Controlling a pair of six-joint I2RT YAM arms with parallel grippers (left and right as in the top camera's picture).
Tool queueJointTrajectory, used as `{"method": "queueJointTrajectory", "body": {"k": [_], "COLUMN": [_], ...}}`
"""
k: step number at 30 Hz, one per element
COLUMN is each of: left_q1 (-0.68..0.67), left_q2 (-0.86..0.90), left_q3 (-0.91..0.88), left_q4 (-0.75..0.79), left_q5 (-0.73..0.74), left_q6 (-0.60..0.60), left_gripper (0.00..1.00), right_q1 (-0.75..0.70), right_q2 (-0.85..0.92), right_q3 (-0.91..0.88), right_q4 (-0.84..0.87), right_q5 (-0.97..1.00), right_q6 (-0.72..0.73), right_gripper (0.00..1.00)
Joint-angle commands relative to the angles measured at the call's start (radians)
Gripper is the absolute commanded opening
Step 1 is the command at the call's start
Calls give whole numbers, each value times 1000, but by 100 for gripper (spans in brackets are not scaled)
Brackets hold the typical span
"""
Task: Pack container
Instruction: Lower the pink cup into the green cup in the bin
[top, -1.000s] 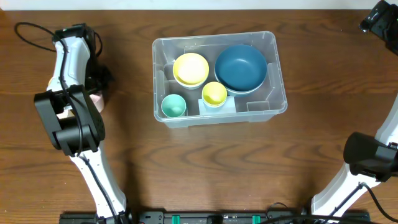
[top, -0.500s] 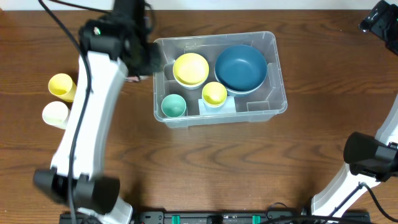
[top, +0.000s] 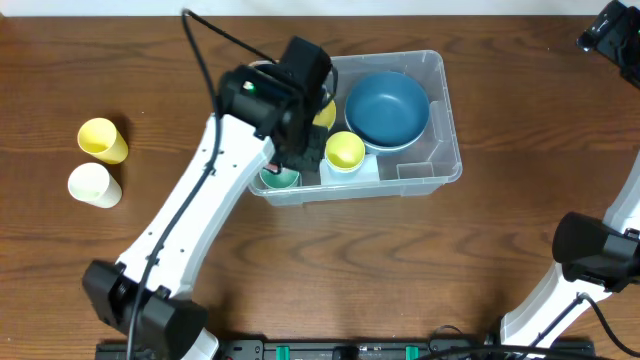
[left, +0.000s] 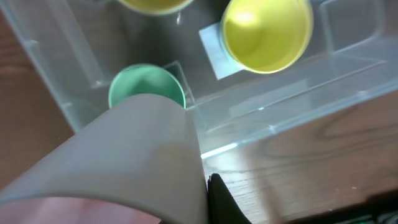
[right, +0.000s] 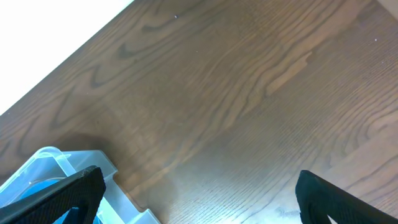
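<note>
L gripper (top: 296, 158) over front-left corner of container (top: 430, 150), clamped on pale cup (left: 124, 162). Prob lined up above green cup (left: 147, 87) to nest it, saves room. Container sits mid-table w/ blue bowl (top: 388, 108), yellow bowl (top: 325, 113), yellow cup (top: 344, 150) inside. Loose yellow cup (top: 102, 140) + white cup (top: 93, 184) lie close together on left, guess they go next. R gripper (right: 199, 177) parked far right, jaws wide, holding nothing. Pale label (left: 213, 51) in bin: no text readable afaict.
</note>
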Motion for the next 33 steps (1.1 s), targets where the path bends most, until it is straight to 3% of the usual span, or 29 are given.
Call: {"method": "queueJointTrajectory", "body": {"k": [1,8,9,10,11,12,14,20,25,33], "left_q1": [8,26,26,26,26,26,27,70,172,507], "left_q2": [8,8,8,8,8,8,8,2,-37,-94], "left_q3": [-67,-131,-131,-130,-130,-131,-130,-67,88,195], "left_q4": [25,70,71,74,74,75,80,66,17,161], "left_q5": [-8,-8,-8,-8,-8,-8,-9,-16,-16,-130], "left_q6": [-15,-18,-17,-17,-17,-17,-17,-18,-18,-90], "left_gripper": [6,7,17,41,56,67,76,77,77,80], "right_q1": [-3,-3,-3,-3,-3,-3,-3,-3,-3,-3], "right_q2": [11,11,11,11,11,11,11,11,11,11], "right_q3": [6,6,6,6,6,6,6,6,6,6], "right_q4": [0,0,0,0,0,0,0,0,0,0], "right_q5": [2,2,2,2,2,2,2,2,2,2], "right_q6": [15,15,15,15,15,15,15,15,15,15], "right_gripper": [99,99,99,99,99,99,99,99,99,99]}}
